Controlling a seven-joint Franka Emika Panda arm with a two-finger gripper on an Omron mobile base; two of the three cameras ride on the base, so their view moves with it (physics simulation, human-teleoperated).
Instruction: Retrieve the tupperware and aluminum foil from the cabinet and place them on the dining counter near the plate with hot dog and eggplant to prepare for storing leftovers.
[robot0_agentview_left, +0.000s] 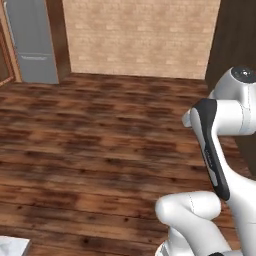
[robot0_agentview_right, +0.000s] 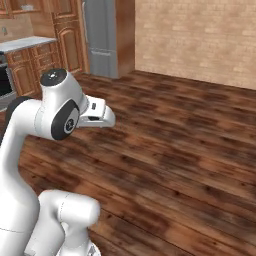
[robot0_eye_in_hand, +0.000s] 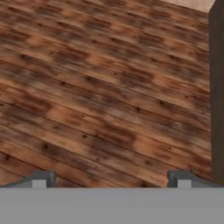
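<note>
The pincer (robot0_eye_in_hand: 112, 178) stood spread wide and empty above the bare wooden plank floor (robot0_eye_in_hand: 100, 87), a dark wood panel (robot0_eye_in_hand: 217, 87) just to its right, with no task item near it.

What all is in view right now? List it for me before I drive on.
wooden floor: one, dark reddish-brown planks, across all three views
brick wall: one, pale tan, at the far end of the room
fridge: one, grey, tall, against the far wall, left of the brick
low cabinets: one run, brown wood with a pale worktop, far left of the right base view
marble corner: one, white-grey, bottom left of the left base view
dark panel: one, dark brown, right edge of the hand view
arm: one, white with dark joints
gripper: one, dark tips, open, holding nothing, over bare floor
</note>
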